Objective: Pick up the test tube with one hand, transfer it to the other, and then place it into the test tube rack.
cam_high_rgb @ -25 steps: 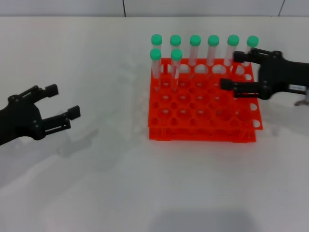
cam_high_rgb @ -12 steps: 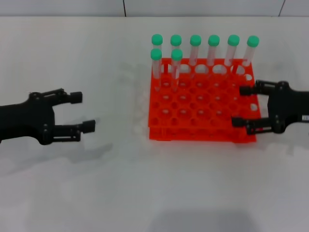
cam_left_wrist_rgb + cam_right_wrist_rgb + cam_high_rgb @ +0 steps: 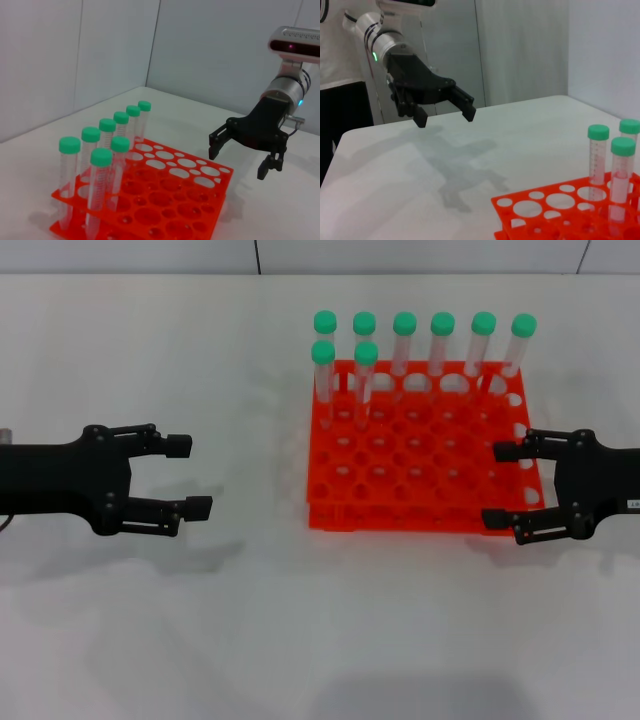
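Test tubes: eight green-capped test tubes [image 3: 364, 365] stand upright in the rack, six along the far row and two just in front of it at the robot's left end; none lies loose on the counter that I can see, and neither claw holds one.
Counter: the white counter [image 3: 300, 630] carries the rack and nothing else that shows.
Rack: the orange rack [image 3: 420, 470] sits right of centre, most of its holes vacant, the whole near part free.
Left claw: the left claw [image 3: 190, 477] hovers low over the counter, well apart from the rack's left side, fingers spread wide and holding nothing, pointing toward the rack.
Right claw: the right claw [image 3: 503, 486] hangs at the rack's near right corner, fingers parted and holding nothing, pointing inward across the rack.
Key relation: the tubes lie beyond the right claw, toward the far row, their long axes vertical; the right claw is much the nearer of the two.
Stage: as a judgement, this fits either a tube just seated and both claws drawn clear, or both claws poised with a tube yet to be fetched.
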Robot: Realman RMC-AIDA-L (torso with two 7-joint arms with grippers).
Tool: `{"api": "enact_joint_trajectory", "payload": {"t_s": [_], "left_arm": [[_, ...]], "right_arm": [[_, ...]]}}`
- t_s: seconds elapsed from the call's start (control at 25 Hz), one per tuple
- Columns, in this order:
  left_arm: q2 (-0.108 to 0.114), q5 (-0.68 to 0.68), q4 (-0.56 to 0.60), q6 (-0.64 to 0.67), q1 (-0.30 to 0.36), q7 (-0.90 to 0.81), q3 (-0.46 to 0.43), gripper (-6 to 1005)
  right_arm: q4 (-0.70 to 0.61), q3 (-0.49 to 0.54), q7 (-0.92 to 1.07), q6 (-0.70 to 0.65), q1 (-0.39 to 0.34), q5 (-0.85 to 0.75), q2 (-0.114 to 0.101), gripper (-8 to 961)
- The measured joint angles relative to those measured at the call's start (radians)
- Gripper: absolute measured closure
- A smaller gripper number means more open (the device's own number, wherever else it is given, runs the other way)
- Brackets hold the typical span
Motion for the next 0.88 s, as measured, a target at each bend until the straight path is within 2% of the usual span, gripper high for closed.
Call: {"api": "enact_joint_trajectory", "payload": {"t_s": [0.88], "left_arm": [[0.004,0.002,0.008,-0.010,0.003,0.001,-0.003,119]], "right_arm": [[0.002,0.002,0.007,0.002,-0.012,-0.004,-0.015,79]]}}
